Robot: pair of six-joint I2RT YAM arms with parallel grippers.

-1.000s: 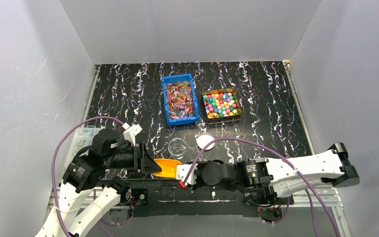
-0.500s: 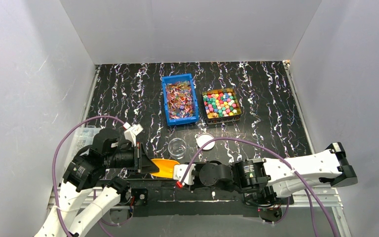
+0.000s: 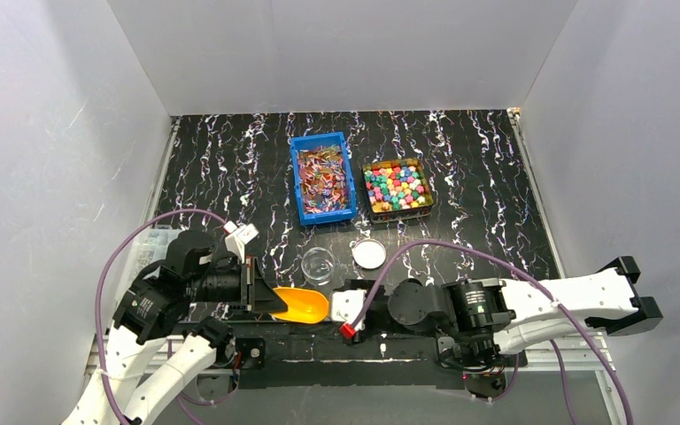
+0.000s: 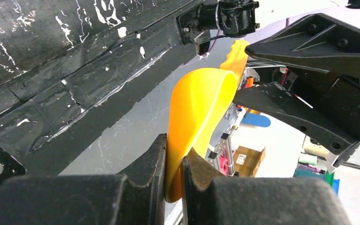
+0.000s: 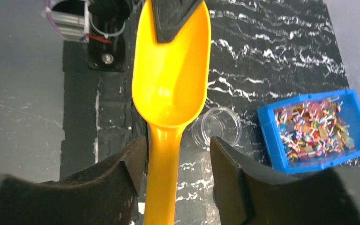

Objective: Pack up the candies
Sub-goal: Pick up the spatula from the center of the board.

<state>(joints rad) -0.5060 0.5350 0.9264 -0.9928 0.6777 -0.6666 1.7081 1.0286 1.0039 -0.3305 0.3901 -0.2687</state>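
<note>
Two white-and-black arms trailing purple cables.
The left arm [image 3: 155,301] and right arm [image 3: 575,297] have white shell links and round black joint housings with small pale labels. A purple cable [image 3: 434,243] runs along each; the right one meets a red plug [image 3: 347,330]. The left hand [image 4: 174,154] and right hand [image 5: 178,145] have matte black, wedge-shaped fingers.

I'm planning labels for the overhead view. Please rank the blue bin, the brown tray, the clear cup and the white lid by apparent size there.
1. Blue bin, largest.
2. Brown tray, somewhat smaller.
3. Clear cup and white lid look about alike, so I have not ranked them.
</note>
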